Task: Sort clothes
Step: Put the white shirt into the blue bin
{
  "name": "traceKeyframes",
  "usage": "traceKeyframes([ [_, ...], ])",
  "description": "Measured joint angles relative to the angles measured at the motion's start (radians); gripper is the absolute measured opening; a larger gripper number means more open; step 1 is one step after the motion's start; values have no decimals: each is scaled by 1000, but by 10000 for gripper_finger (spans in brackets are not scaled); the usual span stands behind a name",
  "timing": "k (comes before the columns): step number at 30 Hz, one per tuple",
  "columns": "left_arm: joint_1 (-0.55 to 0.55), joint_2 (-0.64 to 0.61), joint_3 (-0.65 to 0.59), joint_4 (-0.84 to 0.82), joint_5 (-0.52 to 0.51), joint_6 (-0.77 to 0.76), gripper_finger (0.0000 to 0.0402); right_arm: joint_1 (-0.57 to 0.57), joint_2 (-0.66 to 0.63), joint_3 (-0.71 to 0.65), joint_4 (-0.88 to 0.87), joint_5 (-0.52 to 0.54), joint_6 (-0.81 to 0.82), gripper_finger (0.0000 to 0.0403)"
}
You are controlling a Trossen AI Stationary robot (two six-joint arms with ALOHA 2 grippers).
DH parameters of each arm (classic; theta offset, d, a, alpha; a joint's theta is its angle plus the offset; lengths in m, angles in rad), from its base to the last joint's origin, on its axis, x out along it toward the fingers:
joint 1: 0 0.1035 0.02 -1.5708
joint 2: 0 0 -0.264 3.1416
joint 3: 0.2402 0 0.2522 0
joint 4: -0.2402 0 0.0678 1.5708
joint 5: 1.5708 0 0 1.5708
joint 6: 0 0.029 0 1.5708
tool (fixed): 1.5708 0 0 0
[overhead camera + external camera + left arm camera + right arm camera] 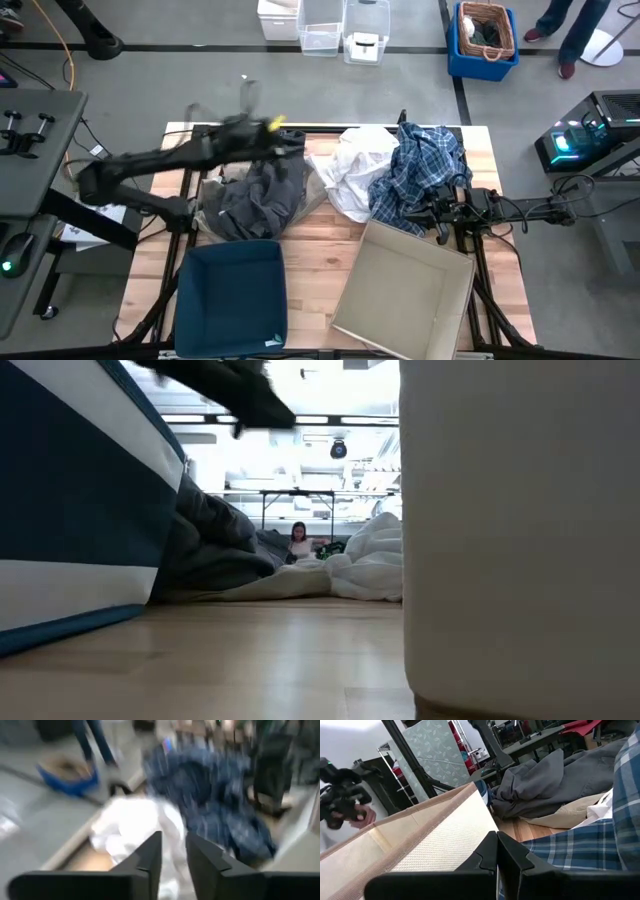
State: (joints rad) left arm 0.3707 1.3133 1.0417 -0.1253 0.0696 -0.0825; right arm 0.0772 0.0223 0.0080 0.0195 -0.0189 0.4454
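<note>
Evidently the left hand hangs slightly parted and empty above the dark grey garment; grabbing there could drag the overlapping white shirt along. Farther off, the closed right hand rests against the plaid shirt, possibly snagging it.

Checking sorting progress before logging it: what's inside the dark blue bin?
From above, the dark blue bin shows only its bare dark floor; no clothes in it. The dark grey garment lies just outside its far rim. The near inside wall is hidden.

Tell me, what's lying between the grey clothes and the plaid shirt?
The white shirt lies crumpled between the dark grey garment and plaid shirt, seen in the high view.
</note>
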Motion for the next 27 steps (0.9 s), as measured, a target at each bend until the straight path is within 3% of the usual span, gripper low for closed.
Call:
traceKeyframes([
  [4,23,237,226,-180,115,-35,146,0,1,0,0,0,0,0],
  [11,25,544,529,-543,116,6,209,0,3,0,0,0,0,0],
  [18,19,728,670,-459,55,127,216,0,4,0,1,0,0,0],
  [23,17,816,678,-414,-11,214,216,0,4,0,1,0,0,0],
  [27,12,876,678,-402,-40,185,216,0,4,0,1,0,0,0],
])
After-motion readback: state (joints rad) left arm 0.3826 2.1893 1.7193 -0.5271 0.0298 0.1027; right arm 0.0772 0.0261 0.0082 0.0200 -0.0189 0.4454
